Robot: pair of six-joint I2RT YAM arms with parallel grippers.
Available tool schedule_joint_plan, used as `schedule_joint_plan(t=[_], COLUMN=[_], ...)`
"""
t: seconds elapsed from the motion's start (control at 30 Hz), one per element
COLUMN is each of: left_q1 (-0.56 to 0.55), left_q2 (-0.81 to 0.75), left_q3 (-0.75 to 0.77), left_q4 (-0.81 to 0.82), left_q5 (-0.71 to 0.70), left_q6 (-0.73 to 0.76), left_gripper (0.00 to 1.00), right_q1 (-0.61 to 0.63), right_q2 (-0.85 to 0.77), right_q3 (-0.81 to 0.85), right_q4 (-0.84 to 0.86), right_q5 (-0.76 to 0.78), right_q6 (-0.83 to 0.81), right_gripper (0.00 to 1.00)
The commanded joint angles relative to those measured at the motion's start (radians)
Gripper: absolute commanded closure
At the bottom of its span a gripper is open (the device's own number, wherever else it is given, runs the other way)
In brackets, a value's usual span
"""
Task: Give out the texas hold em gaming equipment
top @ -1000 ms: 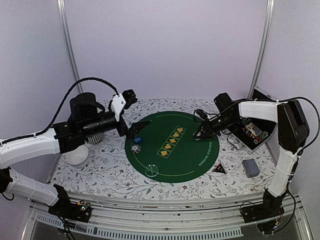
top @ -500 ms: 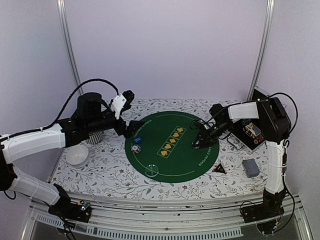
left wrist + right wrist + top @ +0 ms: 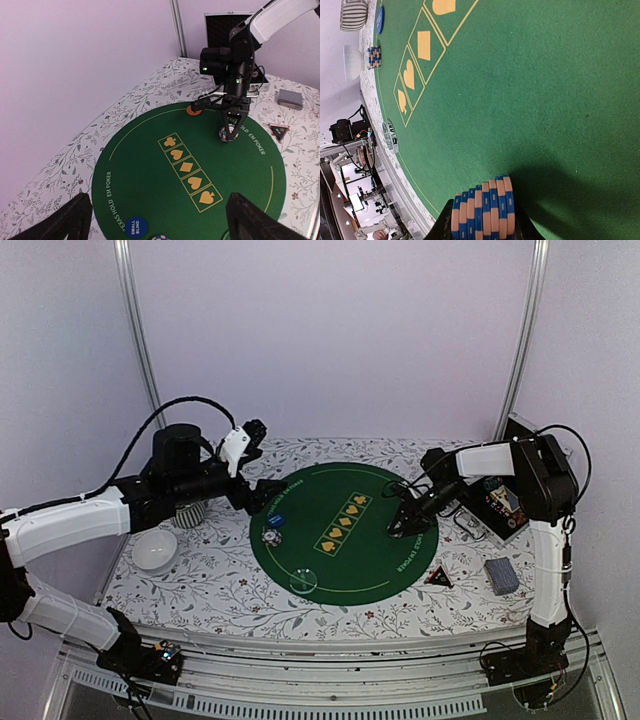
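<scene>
Right wrist view: my right tool (image 3: 482, 227), clamped on a chip stack (image 3: 482, 202), has carried it down onto the right side of the green mat (image 3: 530, 90). My left tool (image 3: 160, 220) waits, fingers apart; another seat's share looks nearly delivered.

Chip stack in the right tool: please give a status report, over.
Left tool open, hovering over green mat. Right tool shut on chip stack, low at mat's right side. Orange button beside, apart; nothing blocks.

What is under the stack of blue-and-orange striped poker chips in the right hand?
The round green felt poker mat, shadowed beside the stack of blue-and-orange striped poker chips. The patch directly beneath is covered, so contact cannot be judged.
</scene>
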Motion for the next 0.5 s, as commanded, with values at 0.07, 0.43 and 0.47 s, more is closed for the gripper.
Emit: schedule_joint_plan(t=[0.07, 0.43, 0.47], left_q1=[0.003, -0.279, -0.291], left_q2=[-0.035, 0.017, 0.025], left_q3=[-0.061, -0.131, -0.151], left_q4=[0.070, 0.212, 0.250], left_q5=[0.221, 0.121, 0.111], left_q6=[0.072, -0.041, -0.078], left_gripper=[0.09, 0.10, 0.10], right_q1=[0.063, 0.207, 0.226], right_q2=[-0.112, -0.254, -0.256], right_q3=[0.033, -0.150, -0.170], right_q4=[0.012, 0.108, 0.121], right_q5=[0.013, -0.068, -0.072], right_q6=[0.011, 0.106, 0.114], right_gripper=[0.97, 0.97, 0.97])
